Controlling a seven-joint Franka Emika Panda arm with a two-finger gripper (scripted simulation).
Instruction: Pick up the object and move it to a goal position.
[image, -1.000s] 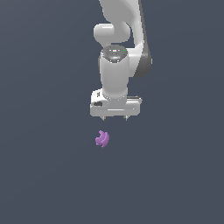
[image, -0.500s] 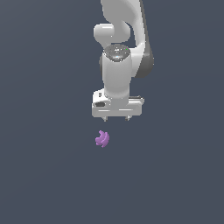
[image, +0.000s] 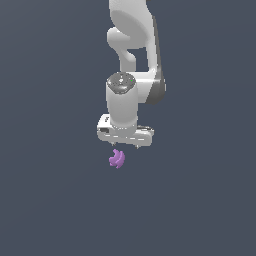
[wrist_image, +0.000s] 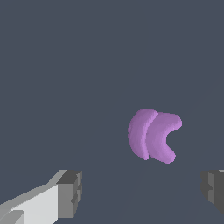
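While the white two-fingered gripper (image: 126, 145) hangs spread wide just above it, the small lumpy purple object (wrist_image: 153, 135) sits on the dark grey floor (image: 50, 200), untouched. Looks like the approach step; next it needs to drop straight down, straddle the lobes, then squeeze.

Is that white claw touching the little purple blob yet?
Apart. In the wrist view the purple blob lies between the tool's open fingers with bare floor around it; neither finger meets it.
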